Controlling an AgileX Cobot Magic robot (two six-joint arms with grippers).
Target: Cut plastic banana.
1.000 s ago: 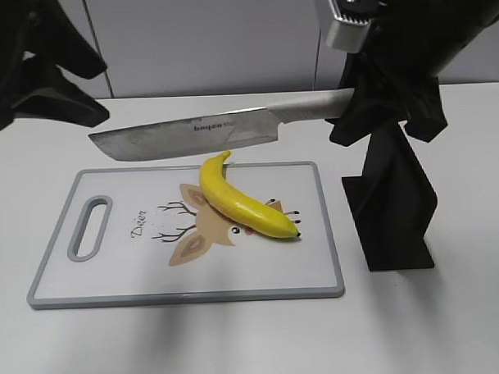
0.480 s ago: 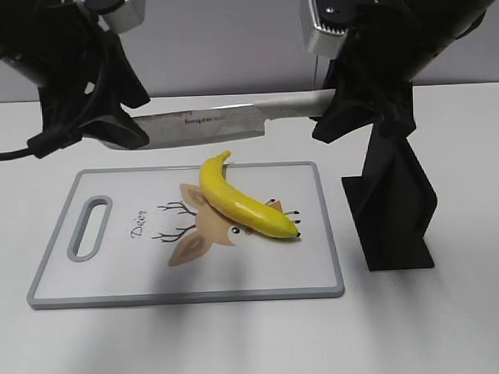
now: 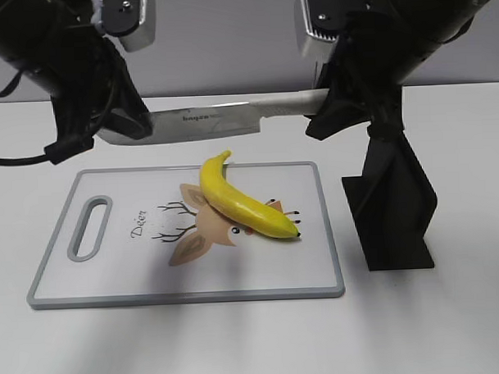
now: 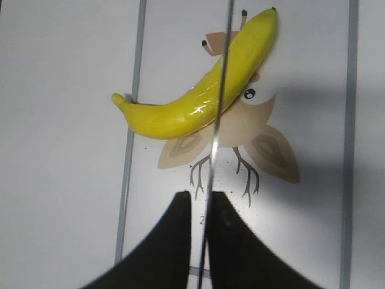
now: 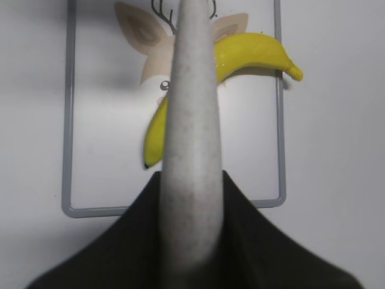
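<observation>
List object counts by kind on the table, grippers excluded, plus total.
Plastic banana: 1
Knife: 1
Cutting board: 1
Black stand: 1
Total: 4

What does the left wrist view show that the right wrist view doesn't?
Only the left wrist view shows the knife blade edge-on, between the left end effector fingertips. Only the right wrist view shows the grey knife handle running out from the right end effector. Both show the plastic banana lying on the deer-print cutting board.
</observation>
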